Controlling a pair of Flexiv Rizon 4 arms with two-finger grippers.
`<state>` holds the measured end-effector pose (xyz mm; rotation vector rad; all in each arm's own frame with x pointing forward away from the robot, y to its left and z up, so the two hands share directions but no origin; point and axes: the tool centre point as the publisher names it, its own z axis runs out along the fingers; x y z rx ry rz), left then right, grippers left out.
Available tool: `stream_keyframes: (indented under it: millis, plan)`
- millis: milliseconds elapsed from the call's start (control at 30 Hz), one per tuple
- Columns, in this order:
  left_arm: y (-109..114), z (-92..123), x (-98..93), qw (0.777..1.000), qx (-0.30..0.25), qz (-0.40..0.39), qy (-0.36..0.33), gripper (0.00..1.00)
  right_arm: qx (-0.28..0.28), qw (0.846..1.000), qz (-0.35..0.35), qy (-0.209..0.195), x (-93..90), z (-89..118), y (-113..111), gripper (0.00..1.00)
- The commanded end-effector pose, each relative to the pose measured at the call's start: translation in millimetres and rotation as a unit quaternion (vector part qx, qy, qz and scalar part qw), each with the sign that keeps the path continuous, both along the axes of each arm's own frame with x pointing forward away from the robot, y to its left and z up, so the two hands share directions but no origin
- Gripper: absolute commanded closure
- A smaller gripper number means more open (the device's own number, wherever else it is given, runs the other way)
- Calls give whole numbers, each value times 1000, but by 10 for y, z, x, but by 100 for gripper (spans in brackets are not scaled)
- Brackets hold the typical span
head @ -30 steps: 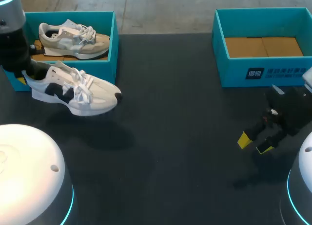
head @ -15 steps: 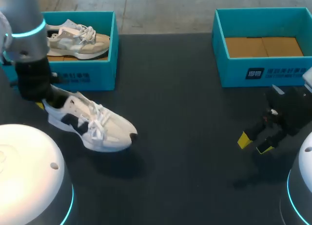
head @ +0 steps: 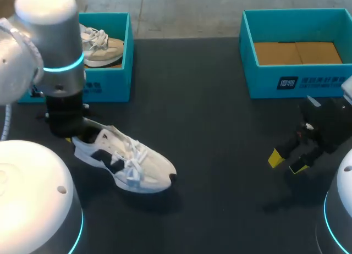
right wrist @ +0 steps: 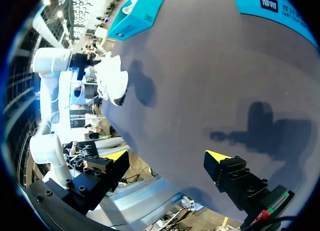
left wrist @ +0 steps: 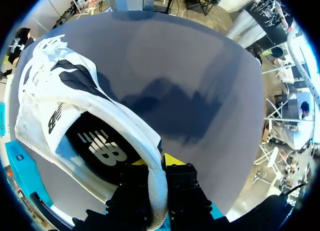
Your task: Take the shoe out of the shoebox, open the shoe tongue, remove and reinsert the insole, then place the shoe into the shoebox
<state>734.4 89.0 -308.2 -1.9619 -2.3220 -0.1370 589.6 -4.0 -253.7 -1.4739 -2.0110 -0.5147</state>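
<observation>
A white sneaker with dark side patches [head: 129,165] is low over the dark table, toe toward the front right; I cannot tell whether it touches. My left gripper [head: 70,136] is shut on its heel collar. In the left wrist view the white heel rim [left wrist: 155,183] runs between the yellow-tipped fingers [left wrist: 173,159], with the dark insole [left wrist: 102,152] visible inside the sneaker [left wrist: 60,86]. The left teal shoebox [head: 107,83] holds a second grey-beige sneaker [head: 102,46]. My right gripper [head: 286,161] [right wrist: 165,158] is open and empty, near the table's right side.
A second teal shoebox [head: 258,72] stands at the back right, with only brown cardboard showing inside. The right wrist view shows the held sneaker [right wrist: 112,80] far across the table.
My left arm has carried the white sneaker away from the left shoebox, forward and to the right, and lower. The right arm has not moved.
</observation>
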Motion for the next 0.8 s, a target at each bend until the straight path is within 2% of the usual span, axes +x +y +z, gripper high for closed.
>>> stream_keyframes:
  millis: [33,233,800]
  plan:
    - [-149,-75,-26,1000,11,10,7,100,-1,1000,-1,0,-10,-1,5,0]
    - [-286,-137,-100,1000,6,24,13,100,-1,1000,-1,0,-10,-1,5,0]
    - [-675,-298,-407,999,-40,-20,9,100,-1,1000,-1,0,-10,-1,5,0]
